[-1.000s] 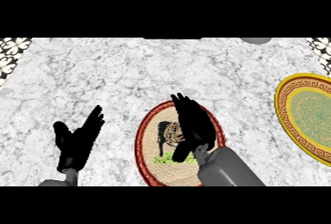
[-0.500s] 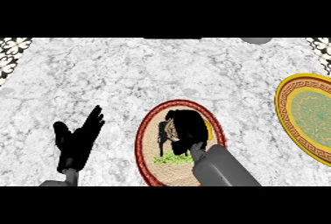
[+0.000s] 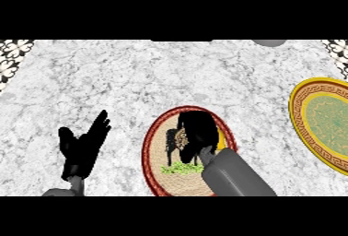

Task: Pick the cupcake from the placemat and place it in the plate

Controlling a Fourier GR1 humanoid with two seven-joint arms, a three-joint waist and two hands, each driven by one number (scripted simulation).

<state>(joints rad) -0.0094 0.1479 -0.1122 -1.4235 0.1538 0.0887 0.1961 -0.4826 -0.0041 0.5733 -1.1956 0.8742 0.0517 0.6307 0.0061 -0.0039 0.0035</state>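
Observation:
An oval woven placemat (image 3: pixel 158 161) with a red rim lies on the marble counter near the front edge. My right hand (image 3: pixel 198 133) is over it with its fingers curled down round the cupcake (image 3: pixel 179 138). Only a small tan and dark bit of the cupcake shows at the hand's left side. The plate (image 3: pixel 298 110), yellow-rimmed with a green centre, lies at the right edge, apart from the placemat and partly cut off. My left hand (image 3: pixel 81 147) rests open at the lower left, fingers up, holding nothing.
A grey object (image 3: pixel 270 42) pokes in at the counter's far edge. Patterned tiles show at the top left corner (image 3: pixel 14 48) and top right corner (image 3: pixel 336 46). Bare marble lies between the placemat and the plate.
My right hand's fingers, stretched straight over the placemat a second ago, have curled down round the cupcake. The left hand has not moved.

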